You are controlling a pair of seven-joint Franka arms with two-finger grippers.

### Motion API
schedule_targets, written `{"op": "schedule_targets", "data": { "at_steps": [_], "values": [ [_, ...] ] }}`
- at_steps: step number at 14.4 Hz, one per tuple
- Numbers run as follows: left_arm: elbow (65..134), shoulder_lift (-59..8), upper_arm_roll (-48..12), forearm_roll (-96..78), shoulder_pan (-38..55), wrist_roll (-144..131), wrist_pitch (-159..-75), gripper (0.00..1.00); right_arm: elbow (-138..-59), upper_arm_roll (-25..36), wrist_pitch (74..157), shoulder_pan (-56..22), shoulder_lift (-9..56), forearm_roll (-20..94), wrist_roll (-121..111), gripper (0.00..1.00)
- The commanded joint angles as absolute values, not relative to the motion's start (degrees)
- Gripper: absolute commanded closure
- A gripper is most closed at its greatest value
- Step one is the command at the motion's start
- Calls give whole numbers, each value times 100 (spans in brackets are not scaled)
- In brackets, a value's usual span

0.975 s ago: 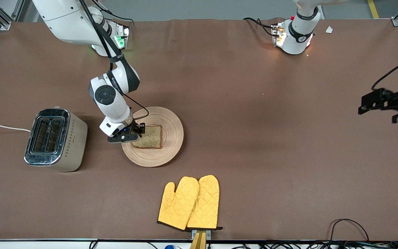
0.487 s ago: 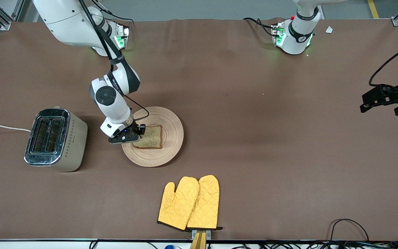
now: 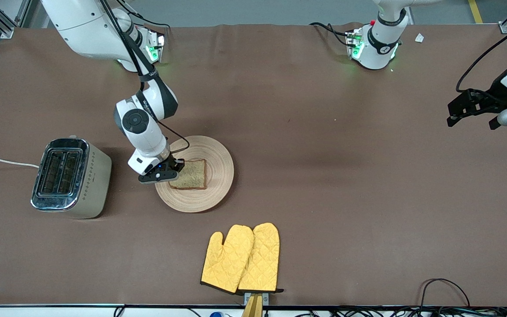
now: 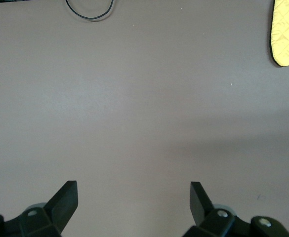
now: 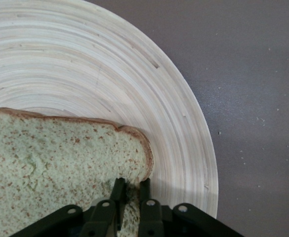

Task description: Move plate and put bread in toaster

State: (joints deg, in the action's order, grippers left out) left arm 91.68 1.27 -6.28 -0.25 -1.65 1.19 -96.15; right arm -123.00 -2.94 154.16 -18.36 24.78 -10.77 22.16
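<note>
The round light wooden plate [image 3: 211,176] lies on the table beside the toaster [image 3: 71,178], toward the right arm's end. The speckled bread slice [image 3: 191,174] lies on the plate. My right gripper [image 3: 175,169] is shut on the bread's edge nearest the toaster; in the right wrist view its fingers [image 5: 131,190] pinch the crust of the bread [image 5: 50,158] over the plate [image 5: 149,94]. My left gripper [image 3: 458,108] is open and empty, up in the air over the left arm's end of the table; its fingertips [image 4: 67,195] show over bare table.
A pair of yellow oven mitts [image 3: 241,258] lies near the table's front edge; one mitt's tip shows in the left wrist view [image 4: 287,32]. The toaster's white cord [image 3: 2,162] runs off the table's end. Black cables [image 3: 445,288] lie at the front edge.
My left gripper has moved toward the robots' side of the table. My right gripper has stayed on the bread with only a slight shift.
</note>
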Motion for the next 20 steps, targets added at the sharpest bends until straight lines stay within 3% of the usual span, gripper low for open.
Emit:
{"op": "schedule_targets", "data": {
  "at_steps": [1, 3, 7, 12, 16, 20],
  "values": [
    [9290, 202, -624, 70, -202, 158, -9729, 0, -12340, -343, 15575, -1749, 2663, -1239, 2180, 100],
    [9255, 141, -615, 27, -202, 167, -9764, 0, -12200, -334, 15130, -1749, 2532, -1239, 2057, 100],
    [9123, 62, -606, 44, -211, 193, -9756, 0, -10964, -369, 12425, -1845, 1978, -1248, 2074, 100],
    [9123, 62, -606, 44, -211, 202, -9756, 0, -9363, -360, 10059, -1819, 1978, -2195, 2022, 100],
    [9114, 62, -606, 62, -211, 202, -9756, 0, -8886, -334, 8905, -1706, 1969, -3265, 1802, 100],
    [9123, 62, -606, 53, -211, 193, -9756, 0, -8921, -334, 8640, -1398, 1977, -4242, 1697, 100]
  ]
}}
